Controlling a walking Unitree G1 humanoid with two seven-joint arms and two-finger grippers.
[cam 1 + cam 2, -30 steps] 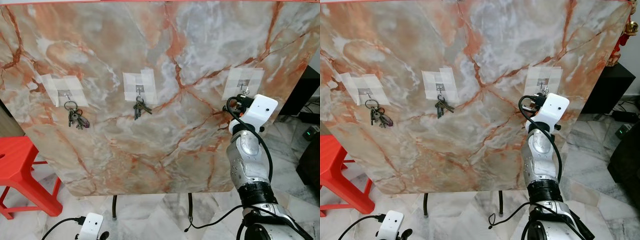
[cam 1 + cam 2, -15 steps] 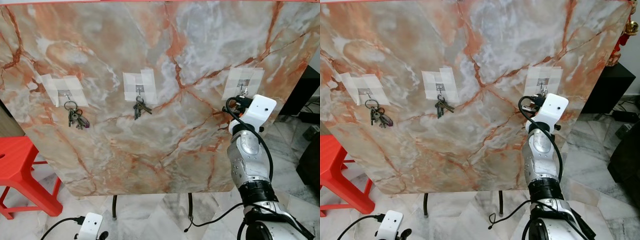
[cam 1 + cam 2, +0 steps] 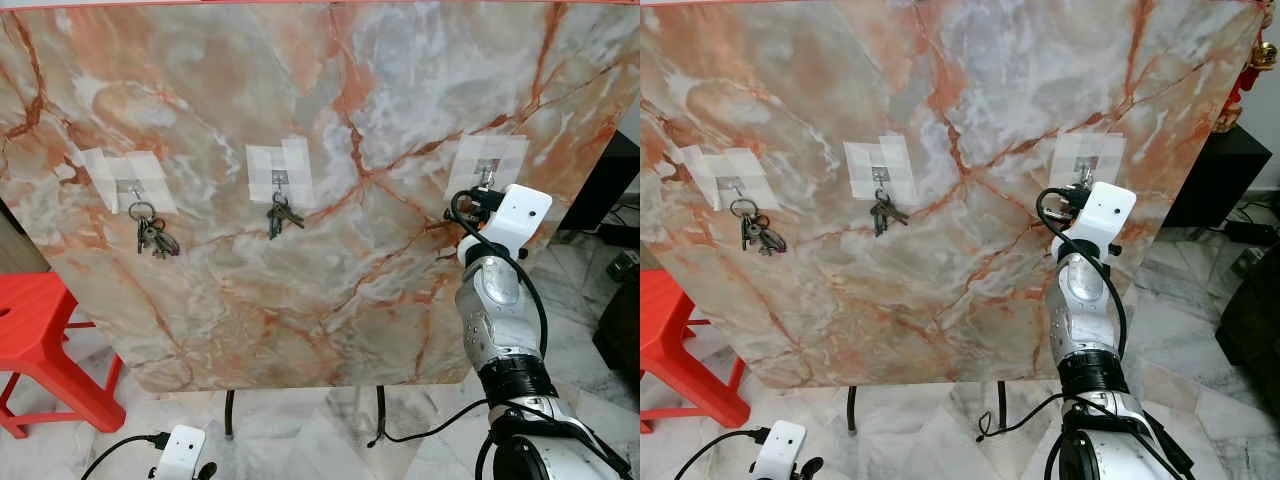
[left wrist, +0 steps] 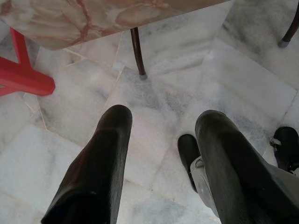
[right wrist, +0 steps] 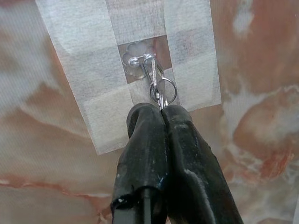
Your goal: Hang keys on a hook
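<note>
While the left gripper (image 4: pixel 159 154) hangs idle over the floor with its fingers parted and nothing in them, the right gripper (image 5: pixel 161 114) has barely moved at the marble board (image 3: pixel 330 120) over the past second. Its fingers are pinched together on the keys' ring (image 5: pixel 163 91), which is now looped onto the taped hook (image 5: pixel 140 59) at the board's three o'clock side. The hanging looks almost done; only letting go seems left.
</note>
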